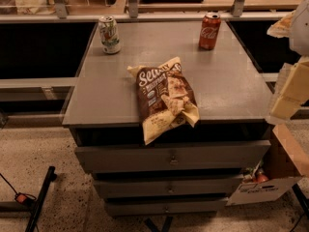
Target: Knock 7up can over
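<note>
The 7up can [109, 34] stands upright at the back left corner of the grey cabinet top [231, 81]. It is white and green with a silver top. My gripper [289, 93] shows as pale cream-coloured parts at the right edge of the view, beside the cabinet's right side and far from the can.
A red cola can [209, 30] stands upright at the back right of the top. A brown and cream chip bag [165, 98] lies in the middle and hangs over the front edge. A rail [145, 17] runs behind the cabinet. A cardboard box [275, 178] sits on the floor at the right.
</note>
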### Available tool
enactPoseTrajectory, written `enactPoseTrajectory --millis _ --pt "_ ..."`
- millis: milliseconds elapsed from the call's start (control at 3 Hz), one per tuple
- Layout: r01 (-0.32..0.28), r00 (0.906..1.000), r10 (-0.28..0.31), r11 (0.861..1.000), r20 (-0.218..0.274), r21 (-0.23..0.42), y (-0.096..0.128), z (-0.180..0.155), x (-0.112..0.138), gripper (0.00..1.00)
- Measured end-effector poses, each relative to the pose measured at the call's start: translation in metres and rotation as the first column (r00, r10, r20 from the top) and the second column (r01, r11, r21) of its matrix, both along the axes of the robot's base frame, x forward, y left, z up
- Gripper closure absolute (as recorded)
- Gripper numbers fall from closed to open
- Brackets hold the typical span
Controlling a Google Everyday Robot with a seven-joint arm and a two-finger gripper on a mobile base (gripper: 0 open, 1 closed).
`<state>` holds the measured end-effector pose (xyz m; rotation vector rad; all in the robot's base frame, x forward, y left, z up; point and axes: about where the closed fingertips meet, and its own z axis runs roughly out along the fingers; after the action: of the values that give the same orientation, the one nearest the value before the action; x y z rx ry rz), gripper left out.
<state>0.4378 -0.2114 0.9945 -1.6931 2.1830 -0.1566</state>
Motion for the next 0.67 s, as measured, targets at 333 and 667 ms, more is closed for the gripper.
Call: enactPoseTrajectory --millis 333,667 --pt "0.000 1.0000 0.000 1.000 0.001 0.000 0.000 0.000 0.000 0.00" --pt "0.029 0.9989 -0.031 0.998 0.036 0.050 0.001 0.005 0.023 0.00"
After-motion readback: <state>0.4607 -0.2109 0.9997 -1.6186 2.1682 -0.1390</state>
